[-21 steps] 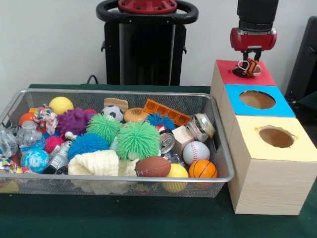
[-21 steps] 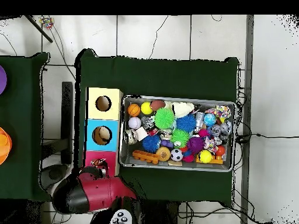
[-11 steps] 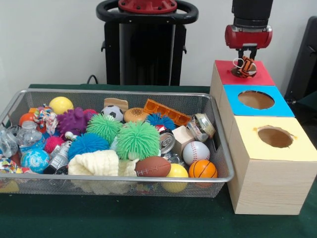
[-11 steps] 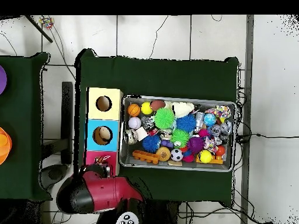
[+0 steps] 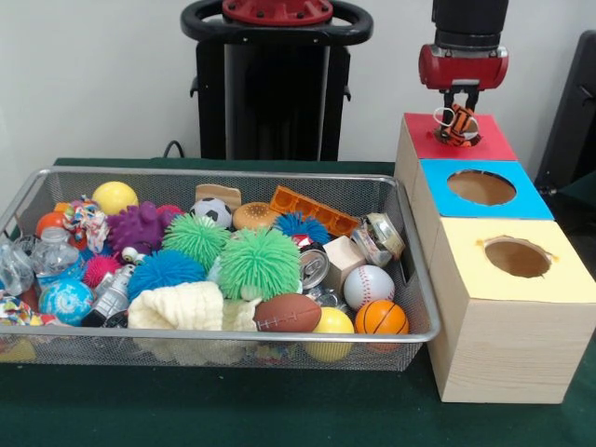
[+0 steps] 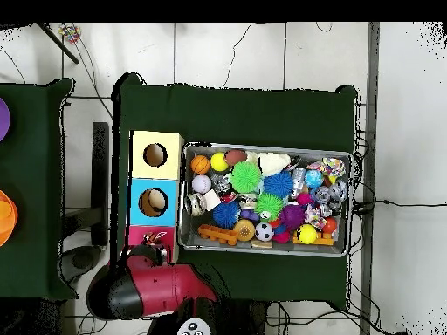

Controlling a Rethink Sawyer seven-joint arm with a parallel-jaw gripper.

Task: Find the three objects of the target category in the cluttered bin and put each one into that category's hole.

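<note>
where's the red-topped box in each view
Front view: the red-topped box is at the upper right, farthest of the three boxes, under the gripper.
Overhead view: it is at the lower left, partly hidden by the arm.
Shared landmark: the blue-topped box sits right beside it in both.

A dark green cloth covers the table along the frame's bottom, under a pale wall filling the upper left. In the overhead view, a second green table at the left edge carries a purple disc and an orange one, and cables cross the tiled floor at the top.
</note>
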